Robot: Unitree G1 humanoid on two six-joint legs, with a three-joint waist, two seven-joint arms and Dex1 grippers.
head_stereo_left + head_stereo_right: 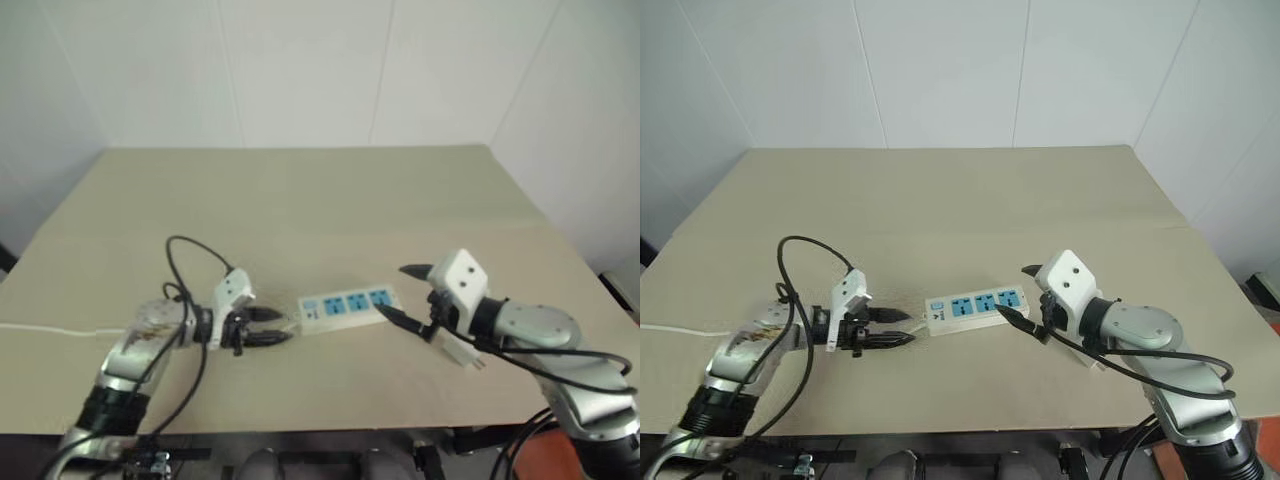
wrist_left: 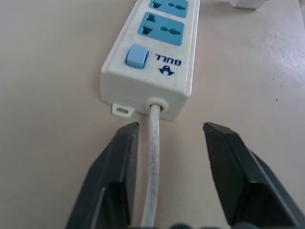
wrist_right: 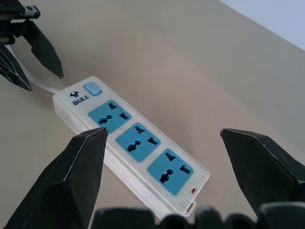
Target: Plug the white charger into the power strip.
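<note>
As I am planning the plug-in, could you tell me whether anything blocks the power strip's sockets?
Nothing visible does. The three blue sockets of the power strip lie bare. The open right gripper hovers above its end, the open left gripper straddles its cord, and the white charger lies beside the right wrist.

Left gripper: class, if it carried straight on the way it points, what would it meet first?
Most likely the cord end of the power strip. The left gripper has open jaws either side of the cord, aimed at that end.
</note>
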